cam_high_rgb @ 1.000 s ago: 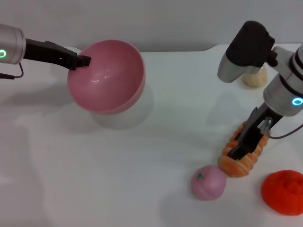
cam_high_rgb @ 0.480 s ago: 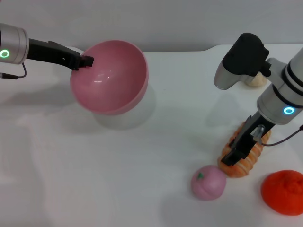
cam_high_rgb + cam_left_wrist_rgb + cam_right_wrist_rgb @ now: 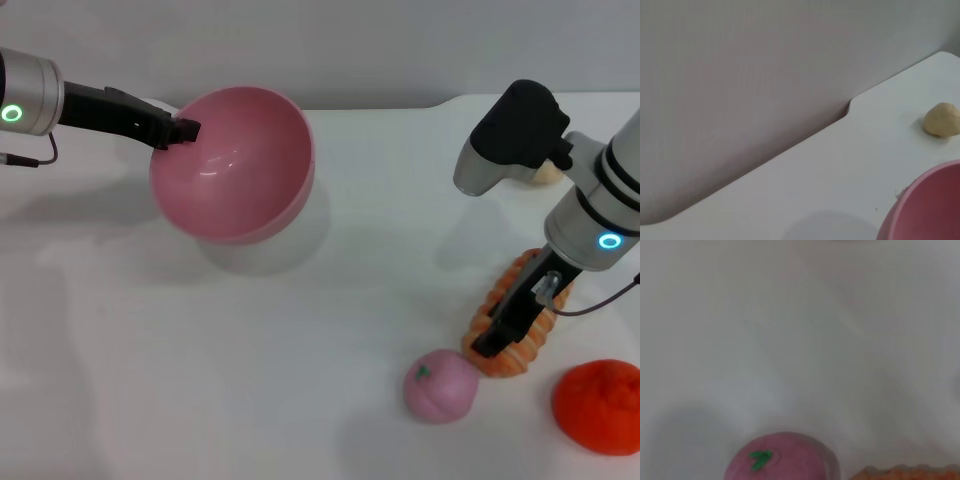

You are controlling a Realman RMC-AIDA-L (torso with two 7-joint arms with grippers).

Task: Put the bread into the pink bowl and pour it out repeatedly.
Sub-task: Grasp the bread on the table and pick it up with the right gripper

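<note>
The left arm has a silver-grey metal cylinder at 9 o'clock in the head view, with a small green glowing ring on it and a thin dark cable hanging under it. From it goes a narrow black left gripper (image 3: 182, 129) with angular edges. The right arm, at 3 o'clock, has a white round body with a cyan glowing ring, a big matte black cap over a grey housing, a thin dark cable, and a slim black right gripper (image 3: 492, 340).

White table (image 3: 300, 350), bread (image 3: 525, 340), pink peach ball (image 3: 441, 386), orange fruit (image 3: 598, 406), beige lump (image 3: 942, 119)
</note>
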